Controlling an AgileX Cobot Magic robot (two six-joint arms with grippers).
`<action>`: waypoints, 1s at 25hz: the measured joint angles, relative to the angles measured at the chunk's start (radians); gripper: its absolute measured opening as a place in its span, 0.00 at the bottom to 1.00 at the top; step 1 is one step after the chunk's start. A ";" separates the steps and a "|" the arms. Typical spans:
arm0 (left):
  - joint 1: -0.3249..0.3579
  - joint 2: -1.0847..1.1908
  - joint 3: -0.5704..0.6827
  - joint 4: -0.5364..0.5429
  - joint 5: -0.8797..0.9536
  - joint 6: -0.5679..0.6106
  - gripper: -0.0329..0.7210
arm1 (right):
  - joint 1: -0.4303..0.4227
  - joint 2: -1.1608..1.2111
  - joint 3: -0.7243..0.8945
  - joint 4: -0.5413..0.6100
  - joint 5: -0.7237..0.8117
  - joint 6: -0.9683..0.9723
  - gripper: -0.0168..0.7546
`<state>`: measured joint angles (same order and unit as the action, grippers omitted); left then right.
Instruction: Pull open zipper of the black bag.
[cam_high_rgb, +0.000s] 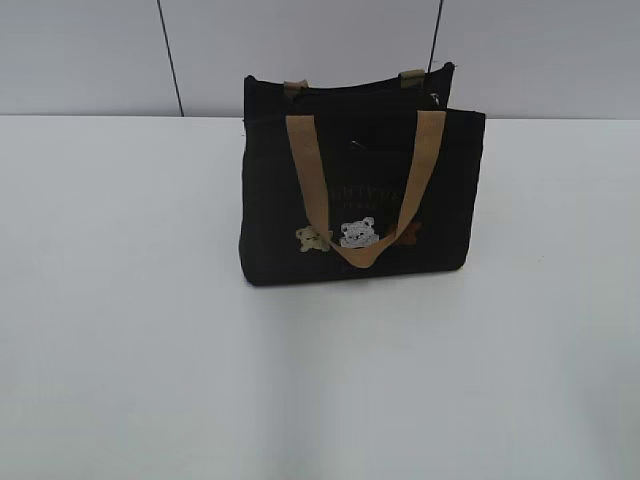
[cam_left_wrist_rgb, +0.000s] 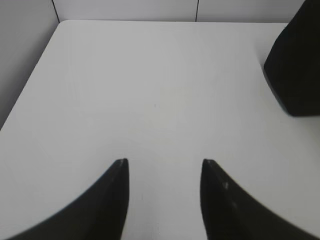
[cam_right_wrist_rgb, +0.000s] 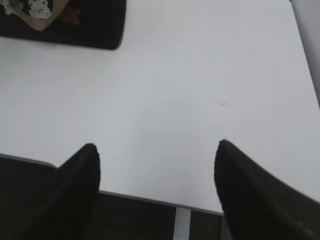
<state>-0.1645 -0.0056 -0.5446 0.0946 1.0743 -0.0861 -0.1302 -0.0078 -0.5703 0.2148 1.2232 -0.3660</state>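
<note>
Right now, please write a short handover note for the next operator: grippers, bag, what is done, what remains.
Left gripper: jaws open, empty, above bare table, the black bag ahead to its right.
Right gripper: jaws wide open, empty, near the table's front edge, the bag far ahead on its left.
The bag stands upright mid-table, tan front handle hanging down its front.
Done: nothing, neither arm touches the bag.
Left: reach the zipper on the top rim and pull it open.
</note>
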 joint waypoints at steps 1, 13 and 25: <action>0.001 0.000 0.004 0.000 -0.001 0.001 0.51 | 0.000 0.000 0.017 0.000 0.000 0.000 0.72; 0.002 0.000 0.007 -0.003 -0.006 0.019 0.51 | 0.000 0.000 0.098 -0.002 -0.125 -0.014 0.72; 0.002 0.000 0.007 -0.004 -0.006 0.020 0.51 | 0.000 0.000 0.099 -0.002 -0.124 -0.005 0.72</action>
<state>-0.1627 -0.0056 -0.5381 0.0907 1.0681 -0.0663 -0.1302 -0.0078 -0.4716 0.2130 1.0996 -0.3709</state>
